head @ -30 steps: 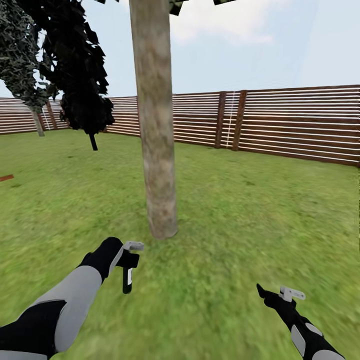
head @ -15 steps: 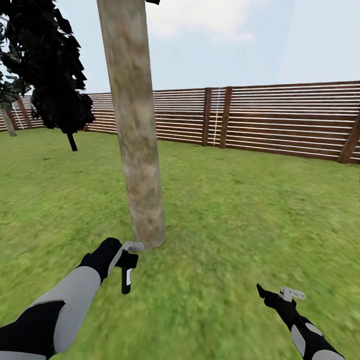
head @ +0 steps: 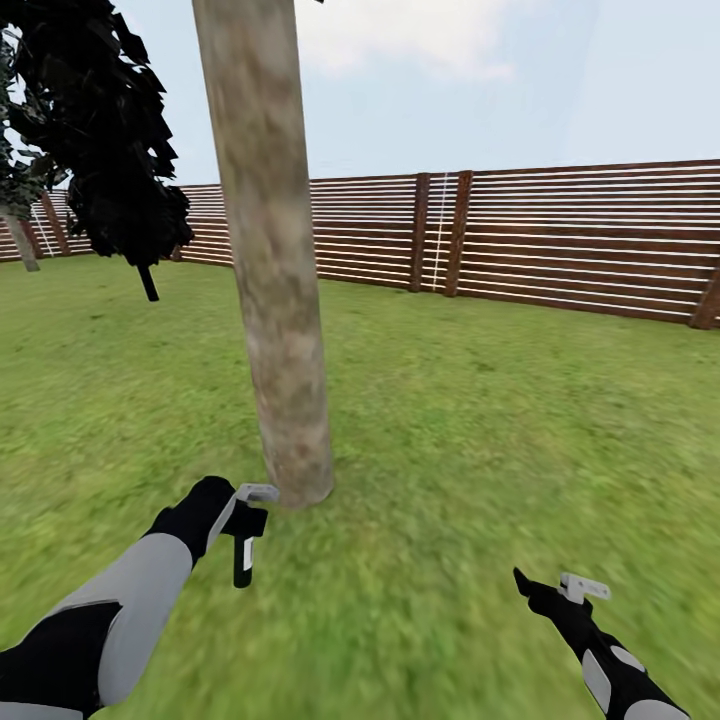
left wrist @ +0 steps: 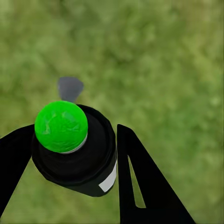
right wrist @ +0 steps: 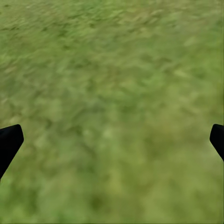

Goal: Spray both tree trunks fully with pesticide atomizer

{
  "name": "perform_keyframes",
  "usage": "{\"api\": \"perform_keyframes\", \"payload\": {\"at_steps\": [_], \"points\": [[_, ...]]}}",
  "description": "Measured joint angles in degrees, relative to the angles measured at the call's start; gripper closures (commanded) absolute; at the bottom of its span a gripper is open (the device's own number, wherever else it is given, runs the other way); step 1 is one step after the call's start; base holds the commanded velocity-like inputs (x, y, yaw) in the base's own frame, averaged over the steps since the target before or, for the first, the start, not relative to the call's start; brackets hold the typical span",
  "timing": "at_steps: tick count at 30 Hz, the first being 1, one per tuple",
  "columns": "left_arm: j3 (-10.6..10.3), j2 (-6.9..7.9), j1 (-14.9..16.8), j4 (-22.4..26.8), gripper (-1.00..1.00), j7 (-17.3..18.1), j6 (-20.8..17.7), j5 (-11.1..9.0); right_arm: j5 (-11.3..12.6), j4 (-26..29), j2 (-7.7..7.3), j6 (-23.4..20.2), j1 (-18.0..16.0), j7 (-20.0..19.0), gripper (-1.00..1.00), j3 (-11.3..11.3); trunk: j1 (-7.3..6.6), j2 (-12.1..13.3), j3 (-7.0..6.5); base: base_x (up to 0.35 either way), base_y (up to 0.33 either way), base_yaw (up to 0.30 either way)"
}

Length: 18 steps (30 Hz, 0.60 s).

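Note:
A tall grey-brown mottled tree trunk rises from the lawn just ahead, left of centre in the head view. My left gripper hangs close to the trunk's base, shut on the pesticide atomizer, a small black cylinder with a white label. In the left wrist view the atomizer has a bright green top and sits between the two black fingers of the left gripper, above the grass. My right gripper is low on the right over bare grass, and in its wrist view the right gripper is wide open.
A brown slatted fence runs across the back of the garden. A dark narrow tree stands at the left, with another trunk behind it. Grass stretches open to the right of the trunk.
The view has swung, so the trunk sits further left and nearer than a second ago. My left gripper with the atomizer has edged slightly left and forward. The right arm has not moved.

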<state>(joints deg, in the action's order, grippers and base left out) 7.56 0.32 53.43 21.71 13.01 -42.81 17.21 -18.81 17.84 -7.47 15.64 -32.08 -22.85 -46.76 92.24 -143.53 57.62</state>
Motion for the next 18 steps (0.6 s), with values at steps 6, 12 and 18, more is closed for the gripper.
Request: {"api": "perform_keyframes", "payload": {"at_steps": [6,12,18], "points": [[0.0,-0.01,0.0,0.0,1.00,0.0,0.3,0.0,0.0,0.0,0.00,0.0,0.0,0.0,-1.00,0.0,0.00,0.0,0.00,0.150,0.000,0.000],[0.2,0.11,0.5,0.9,1.00,0.1,1.8,0.0,0.0,0.0,0.00,-0.1,0.0,0.1,-1.00,0.0,0.00,0.0,0.00,0.004,0.000,-0.003],[0.0,0.05,0.7,6.2,1.00,0.2,0.6,0.0,0.0,0.0,0.00,-0.1,0.0,0.1,-1.00,0.0,0.00,0.0,0.00,0.000,0.000,-0.164]]}}
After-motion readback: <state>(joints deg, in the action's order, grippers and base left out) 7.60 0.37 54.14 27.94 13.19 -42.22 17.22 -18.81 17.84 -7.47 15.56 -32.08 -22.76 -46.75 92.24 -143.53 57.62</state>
